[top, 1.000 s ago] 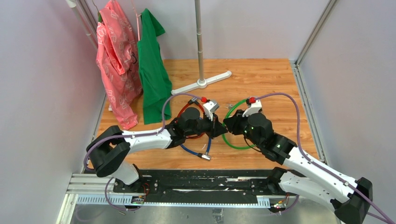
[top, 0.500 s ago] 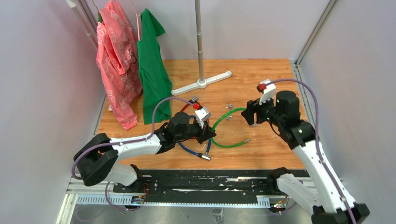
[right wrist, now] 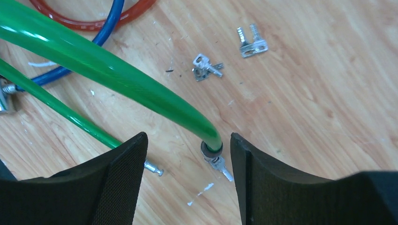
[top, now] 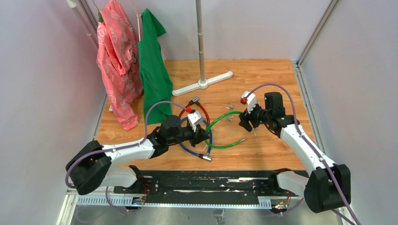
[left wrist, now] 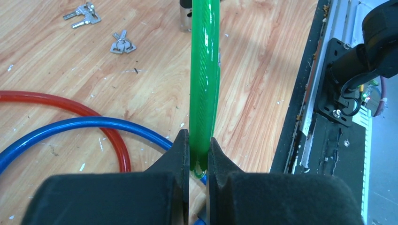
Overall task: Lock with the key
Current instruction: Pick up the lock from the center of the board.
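From above, the left gripper sits low over the wooden table near the middle of its near edge, clamped on the green cable. That cable loops between the two arms, partly over the red cable and the blue cable. The right gripper hangs over the cable's other end. Just beside it, toward the far edge, lie the near key bunch and the far key bunch, neither of them held. A coat stand base rests further back.

The left wrist view shows the left gripper closed tight on the green cable. The near key bunch and far key bunch lie flat on the wood, left of the cable.

The right wrist view shows the right gripper spread wide and holding nothing. The green cable ends between its fingers in a metal end plug in the air above the wood, touching neither finger. Both bunches lie beyond, apart from the cable.
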Available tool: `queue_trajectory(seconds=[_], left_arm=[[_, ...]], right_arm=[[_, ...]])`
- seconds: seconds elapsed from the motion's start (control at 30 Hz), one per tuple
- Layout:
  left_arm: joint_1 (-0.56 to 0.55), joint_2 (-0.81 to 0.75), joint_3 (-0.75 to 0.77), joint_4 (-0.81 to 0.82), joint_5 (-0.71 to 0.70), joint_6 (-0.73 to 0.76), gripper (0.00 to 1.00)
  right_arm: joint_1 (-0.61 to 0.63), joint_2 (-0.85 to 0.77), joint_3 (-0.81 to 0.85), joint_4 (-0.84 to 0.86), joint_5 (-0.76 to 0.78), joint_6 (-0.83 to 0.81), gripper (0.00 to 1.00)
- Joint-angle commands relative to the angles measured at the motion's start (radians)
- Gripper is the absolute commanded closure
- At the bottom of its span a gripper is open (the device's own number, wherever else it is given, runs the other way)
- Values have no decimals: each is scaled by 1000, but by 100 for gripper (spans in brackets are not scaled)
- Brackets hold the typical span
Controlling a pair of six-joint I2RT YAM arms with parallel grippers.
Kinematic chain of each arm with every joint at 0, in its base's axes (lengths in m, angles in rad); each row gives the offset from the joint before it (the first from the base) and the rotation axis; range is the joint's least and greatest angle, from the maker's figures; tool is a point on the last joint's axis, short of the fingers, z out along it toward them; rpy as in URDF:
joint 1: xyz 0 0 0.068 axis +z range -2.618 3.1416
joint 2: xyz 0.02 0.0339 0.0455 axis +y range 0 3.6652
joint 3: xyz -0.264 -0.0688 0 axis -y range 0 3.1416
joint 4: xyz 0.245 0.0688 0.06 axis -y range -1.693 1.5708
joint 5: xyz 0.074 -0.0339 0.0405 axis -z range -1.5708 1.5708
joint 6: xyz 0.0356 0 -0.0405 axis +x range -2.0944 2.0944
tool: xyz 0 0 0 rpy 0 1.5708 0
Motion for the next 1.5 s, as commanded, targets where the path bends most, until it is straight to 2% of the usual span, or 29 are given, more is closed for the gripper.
queue_trajectory(seconds=[0.0, 0.1, 0.2, 0.27, 0.4, 0.43, 0.53, 0.6, 0.63, 0.67, 0.8, 0.9, 1.1, 1.17, 1.2, 1.3, 1.37, 1.47], left_arm=[[13, -29, -20, 36, 20, 22, 100], [19, -38, -26, 38, 21, 21, 100], [24, -39, -29, 39, 24, 20, 100], [25, -41, -32, 38, 25, 22, 100], [26, -48, -40, 33, 25, 57, 99], [26, -51, -39, 26, 27, 75, 88], [26, -78, -14, -49, 34, 177, 31], [27, -107, 16, -124, 31, 264, 10], [30, -127, 35, -171, 21, 297, 3], [34, -137, 59, -218, 21, 324, 1], [44, -200, 167, -441, 65, 430, 0], [44, -219, 241, -550, 112, 448, 0], [44, -199, 323, -540, 127, 348, 1], [44, -191, 339, -545, 111, 332, 5], [44, -186, 348, -558, 101, 329, 9], [44, -173, 379, -603, 72, 341, 33], [44, -171, 385, -631, 79, 363, 53], [44, -175, 373, -654, 71, 369, 89]], right_arm=[[-16, 36, -108, 230, -68, -53, 33], [-23, 63, -132, 318, -36, -42, 36], [-24, 106, -122, 350, -51, -41, 64], [-24, 130, -103, 302, -76, -38, 82], [-12, 113, -52, 201, -94, -93, 99], [1, 98, -32, 165, -78, -114, 100], [74, 27, 8, 45, -41, -216, 100], [125, -42, 3, -3, -2, -314, 100], [167, -85, -12, -18, 28, -358, 100], [186, -105, -16, -30, 62, -406, 100], [309, -148, 12, -104, 215, -499, 100], [411, -122, 60, -134, 349, -535, 100], [545, -64, 119, -134, 402, -568, 100], [570, -43, 136, -134, 404, -565, 100], [581, -35, 142, -132, 406, -564, 100], [620, -22, 145, -119, 411, -572, 100], [637, -22, 149, -109, 411, -574, 100], [645, -23, 155, -94, 405, -569, 100]])
